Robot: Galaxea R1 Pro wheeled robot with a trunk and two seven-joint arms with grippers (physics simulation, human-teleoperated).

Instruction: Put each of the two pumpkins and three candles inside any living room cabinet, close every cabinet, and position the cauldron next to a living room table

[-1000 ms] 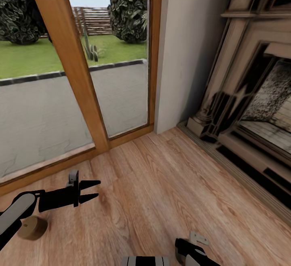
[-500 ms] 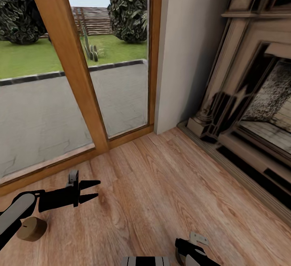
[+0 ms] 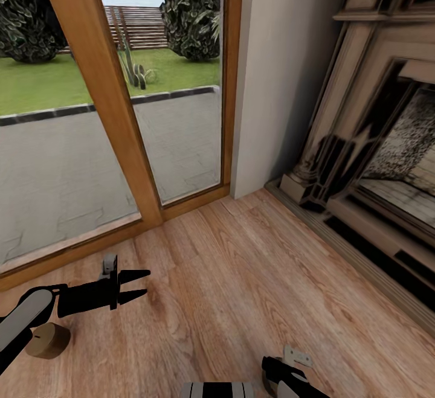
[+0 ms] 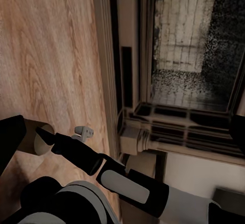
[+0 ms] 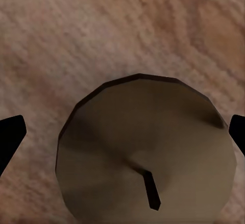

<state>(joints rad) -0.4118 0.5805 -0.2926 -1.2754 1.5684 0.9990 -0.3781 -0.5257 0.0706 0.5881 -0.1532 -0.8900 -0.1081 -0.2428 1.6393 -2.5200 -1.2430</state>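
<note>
The robot faces a corner of the room: a tall wood-framed glass door (image 3: 103,102) at far left, a stone fireplace (image 3: 374,144) along the right, and bare wooden floor (image 3: 241,277) between them. Two candles stand upright on that floor, each with its short axis vertical and its wick on top.

One candle (image 3: 47,340) sits at near left, under the left forearm and behind the left pincer (image 3: 140,285), whose fingers stand wide open with nothing between them and point away from it toward the fireplace.

The other candle (image 5: 145,152) lies directly below the right pincer (image 5: 122,132), off to the right between its two dark fingertips, which are spread wider than the candle and not touching it. The right arm is therefore the better placed: a small shift to centre it, a descent and a squeeze should take this candle.
</note>
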